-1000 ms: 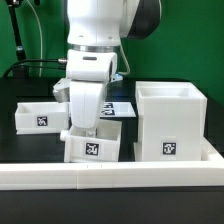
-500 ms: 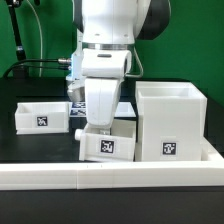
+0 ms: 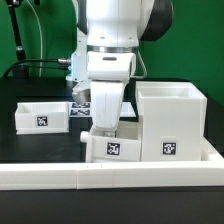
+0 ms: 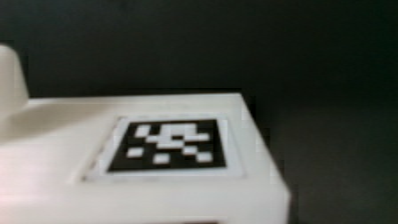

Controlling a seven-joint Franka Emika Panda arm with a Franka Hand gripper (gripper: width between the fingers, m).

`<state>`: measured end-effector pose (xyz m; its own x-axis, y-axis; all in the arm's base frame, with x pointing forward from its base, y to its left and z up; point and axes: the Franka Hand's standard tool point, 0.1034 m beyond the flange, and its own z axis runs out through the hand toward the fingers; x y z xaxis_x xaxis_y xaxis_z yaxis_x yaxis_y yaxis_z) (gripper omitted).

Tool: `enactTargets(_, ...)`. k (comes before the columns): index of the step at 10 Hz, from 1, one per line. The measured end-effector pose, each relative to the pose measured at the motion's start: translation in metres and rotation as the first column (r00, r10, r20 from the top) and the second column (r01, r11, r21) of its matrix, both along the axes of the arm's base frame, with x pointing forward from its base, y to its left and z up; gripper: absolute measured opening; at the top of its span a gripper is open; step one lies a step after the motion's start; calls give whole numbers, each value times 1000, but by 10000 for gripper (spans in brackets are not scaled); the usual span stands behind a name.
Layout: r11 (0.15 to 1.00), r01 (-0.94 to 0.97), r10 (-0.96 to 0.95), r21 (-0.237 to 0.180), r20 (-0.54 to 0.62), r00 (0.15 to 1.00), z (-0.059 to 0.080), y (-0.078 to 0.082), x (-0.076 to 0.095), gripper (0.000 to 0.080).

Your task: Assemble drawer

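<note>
Where the gripper [image 3: 103,129] meets it, the tray [image 3: 127,150] lies crosswise, tag frontward.

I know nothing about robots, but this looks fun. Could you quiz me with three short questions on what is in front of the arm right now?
1. How many trays stand outside the box shell?
2. The gripper is down at which thing? A: the left tray. B: the near tray, right beside the shell. C: the box shell itself.
3. True or false: the box shell lies tipped over on its side.

Key
1. Two: the left tray, standing apart on the exterior view's left, and the near tray.
2. B.
3. False. It stands upright with its opening on top.
</note>
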<state>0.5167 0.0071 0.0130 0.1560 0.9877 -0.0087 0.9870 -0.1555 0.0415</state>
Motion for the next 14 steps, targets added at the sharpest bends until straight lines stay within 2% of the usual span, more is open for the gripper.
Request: enactTargets(14, 1000, -22, 22, 2, -4, 1000, -1, 2, -1, 42)
